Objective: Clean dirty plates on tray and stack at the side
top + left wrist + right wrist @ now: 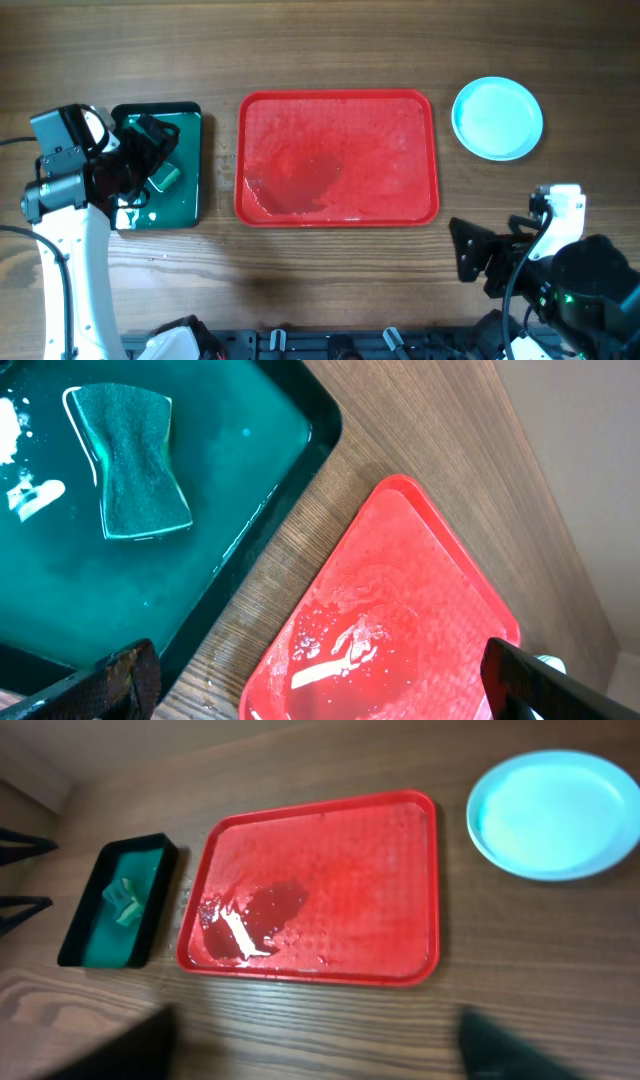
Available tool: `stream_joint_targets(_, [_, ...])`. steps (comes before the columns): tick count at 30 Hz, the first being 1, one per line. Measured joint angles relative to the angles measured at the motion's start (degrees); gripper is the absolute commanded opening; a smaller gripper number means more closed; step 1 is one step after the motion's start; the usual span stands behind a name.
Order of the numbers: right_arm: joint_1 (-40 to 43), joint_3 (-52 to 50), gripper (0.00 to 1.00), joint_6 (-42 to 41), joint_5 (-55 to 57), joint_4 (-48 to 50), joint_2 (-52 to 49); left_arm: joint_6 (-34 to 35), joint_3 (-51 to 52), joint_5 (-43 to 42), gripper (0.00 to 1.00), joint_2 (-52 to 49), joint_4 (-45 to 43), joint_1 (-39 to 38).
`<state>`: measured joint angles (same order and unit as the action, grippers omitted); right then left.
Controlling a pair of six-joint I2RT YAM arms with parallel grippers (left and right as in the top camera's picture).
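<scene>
While the turquoise plate point(497, 118) sits on the table point(330, 285) at far right, just right of the red tray point(400, 150), that tray holds only a wet film; anything stacked under the plate is hidden. Right gripper point(462, 250) is nearer, with the plate farther back from it; fingers wide apart, empty. Left gripper point(152, 160), spread wide and empty, hangs over the sponge point(130, 460) at left.

Tray point(380, 140): red, rect., rounded corners, raised rim, lying flat; wet patch at front-left.
Plate point(497, 118): pale turquoise, round, flat, near tray's far-right corner, not touching.
</scene>
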<state>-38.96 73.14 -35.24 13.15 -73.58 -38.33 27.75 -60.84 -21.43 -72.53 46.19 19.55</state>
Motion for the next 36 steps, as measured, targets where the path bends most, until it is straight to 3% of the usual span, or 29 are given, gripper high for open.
stream_joint_targets(22, [0.04, -1.01, 1.00, -2.05, 0.00, -3.32, -0.07, -0.07, 0.00, -0.15, 1.00, 0.00, 0.09, 0.00])
stream_joint_targets(28, [8.55, -1.38, 1.00, -2.01, 0.04, -4.15, 3.65, -0.07, 0.00, -0.15, 1.00, 0.00, 0.11, 0.00])
stream_joint_targets(32, [18.21, -8.17, 1.00, 1.33, -0.68, 4.46, 11.32, -0.07, 0.00, -0.17, 1.00, 0.00, 0.11, 0.00])
stream_joint_targets(36, [27.54, -23.69, 1.00, 10.97, -6.71, 24.72, 21.00, -0.07, 0.00, -0.39, 1.00, 0.00, 0.09, 0.00])
